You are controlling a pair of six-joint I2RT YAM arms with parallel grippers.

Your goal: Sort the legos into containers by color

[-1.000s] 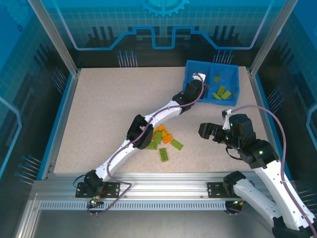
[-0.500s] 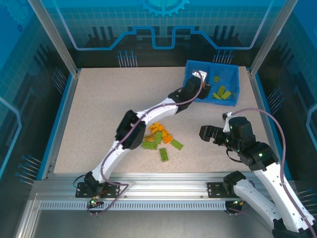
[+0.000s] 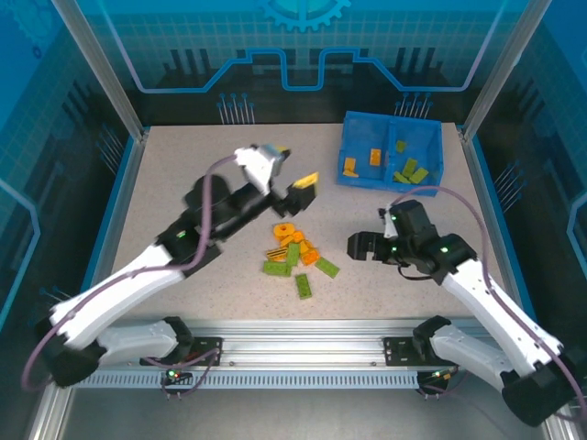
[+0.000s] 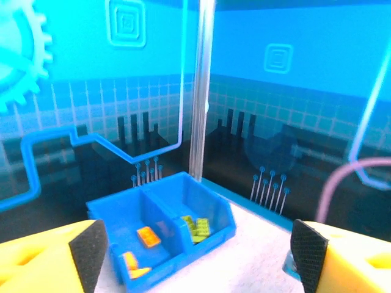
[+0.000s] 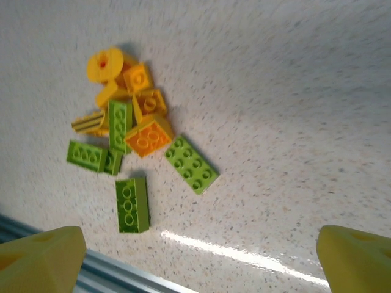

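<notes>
Over the last second my left arm has swung back from the bin to the middle of the table, its jaws spreading on the way. My right arm has slid left toward the loose pile.

From above, my left gripper [image 3: 303, 186] hangs over the table's middle with nothing in it. My right gripper [image 3: 359, 246] sits just right of the pile of bricks [image 3: 293, 257], which lies between the table's centre and its near edge. The bin [image 3: 439, 147] stands in the far right corner, with orange bricks [image 3: 349, 166] in its left compartment and green bricks [image 3: 410, 170] in its right.

From my left wrist, my left gripper [image 4: 198, 256] stands wide and empty. The divider [image 4: 162, 210] keeps orange and green apart.

From my right wrist, my right gripper [image 5: 198, 256] is also spread wide, holding nothing, over bare table beside the pile. A slanted green brick [image 5: 190, 163] lies at the pile's edge, close against an orange brick [image 5: 148, 137]. A lone green brick [image 5: 132, 204] lies apart, nearer the table's near edge.

I judge the next pick is my right arm's. The lone green brick looks safest. I should turn the wrist so the fingers close across its narrow width and come straight down without nudging its neighbours. It then goes to the right compartment.
</notes>
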